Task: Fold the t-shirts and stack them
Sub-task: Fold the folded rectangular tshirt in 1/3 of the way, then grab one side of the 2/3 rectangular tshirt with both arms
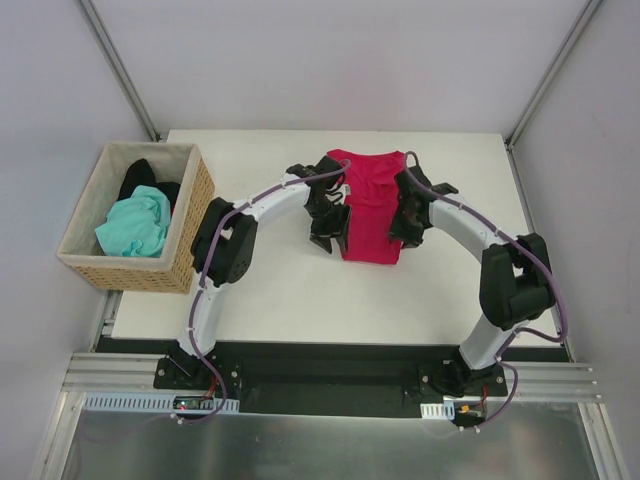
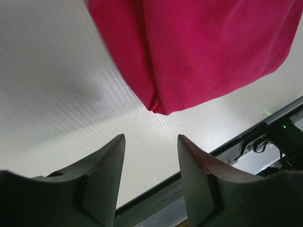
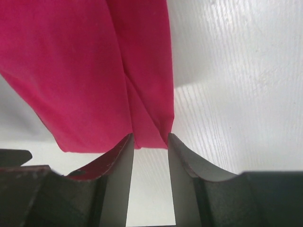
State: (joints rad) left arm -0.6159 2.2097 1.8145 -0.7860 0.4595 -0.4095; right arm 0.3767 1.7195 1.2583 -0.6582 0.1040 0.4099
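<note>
Claws at crimson shirt; basket: teal shirt

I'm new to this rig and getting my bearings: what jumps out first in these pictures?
A crimson t-shirt, folded into a long strip, lies mid-table between the two arms. The left end effector and the right end effector flank it, both open. At far left, a wicker basket holds a mint-green t-shirt and a black t-shirt.

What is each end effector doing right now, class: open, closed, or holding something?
Left end effector: open, empty, just short of the crimson t-shirt.
Right end effector: open, tips at the t-shirt's folded edge, not clamped.
</note>
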